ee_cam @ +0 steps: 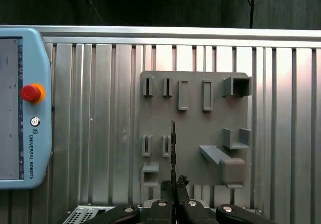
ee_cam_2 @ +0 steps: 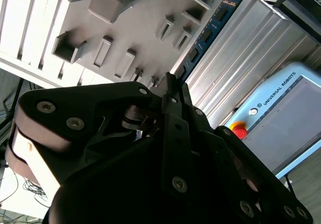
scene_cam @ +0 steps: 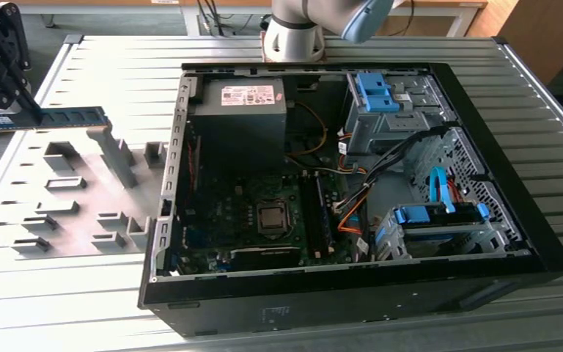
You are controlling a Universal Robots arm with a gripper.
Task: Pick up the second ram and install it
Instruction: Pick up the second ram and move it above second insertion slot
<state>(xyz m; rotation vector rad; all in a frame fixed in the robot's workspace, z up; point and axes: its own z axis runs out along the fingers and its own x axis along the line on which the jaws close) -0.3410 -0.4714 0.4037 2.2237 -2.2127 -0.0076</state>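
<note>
Nearest me in the exterior view, the open computer case [scene_cam: 516, 242] lies on the slatted metal table [scene_cam: 67, 308], with its motherboard [scene_cam: 252, 220] facing up. To the exterior view's left of the case, the grey fixture plate [scene_cam: 76, 198] lies flat on the table. In the first wrist view I see the same plate [ee_cam: 195, 128] with the teach pendant [ee_cam: 25, 108] just beside it.

Above the near side of that plate I have the gripper [scene_cam: 26, 117] clamped on the second ram [scene_cam: 71, 117]. The fingers pinch it near its middle. One half with a white sticker pokes out on the exterior view's left. The other half reaches toward the exterior view's right, toward the case but well apart from it. The stick lies level and stands on its long edge, with its dark chips facing me. Its long axis runs left to right across the exterior view. I cannot tell whether its free end clears the upright fixture post [scene_cam: 117, 147] behind it.

In the second wrist view the ram [ee_cam_2: 208, 33] runs straight out from the gripper [ee_cam_2: 173, 83]. In the first wrist view I see the stick [ee_cam: 173, 143] edge-on between the closed fingers [ee_cam: 179, 181].

Farthest back stands the arm's base [scene_cam: 293, 37].
</note>
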